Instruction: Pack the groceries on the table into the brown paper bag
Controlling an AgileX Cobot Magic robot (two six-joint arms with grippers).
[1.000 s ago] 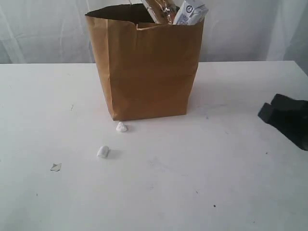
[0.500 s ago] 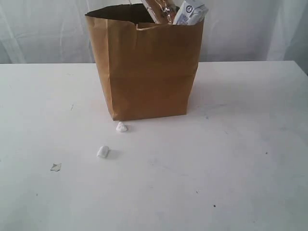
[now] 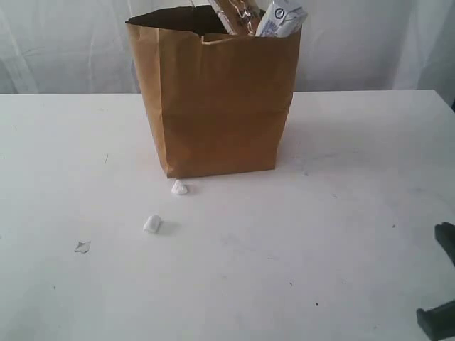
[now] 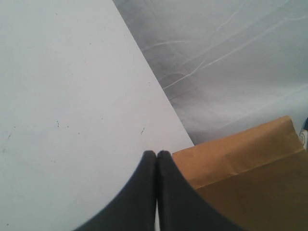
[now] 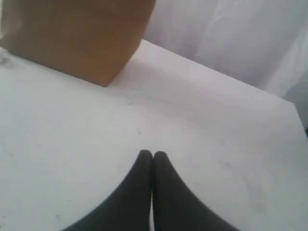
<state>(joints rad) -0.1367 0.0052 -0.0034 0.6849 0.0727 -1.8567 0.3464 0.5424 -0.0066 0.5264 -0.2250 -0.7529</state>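
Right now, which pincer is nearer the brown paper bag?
Left, probably: the left pincer has the brown paper bag right beside it; the right pincer sits back across the table.

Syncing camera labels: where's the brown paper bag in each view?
Exterior: brown paper bag stands upright, upper centre of the picture.
Left wrist: close behind the shut left claw, only its side wall showing.
Right wrist: well beyond the shut right claw, lower corner showing.
Shared landmark: white table edge meeting the white curtain.
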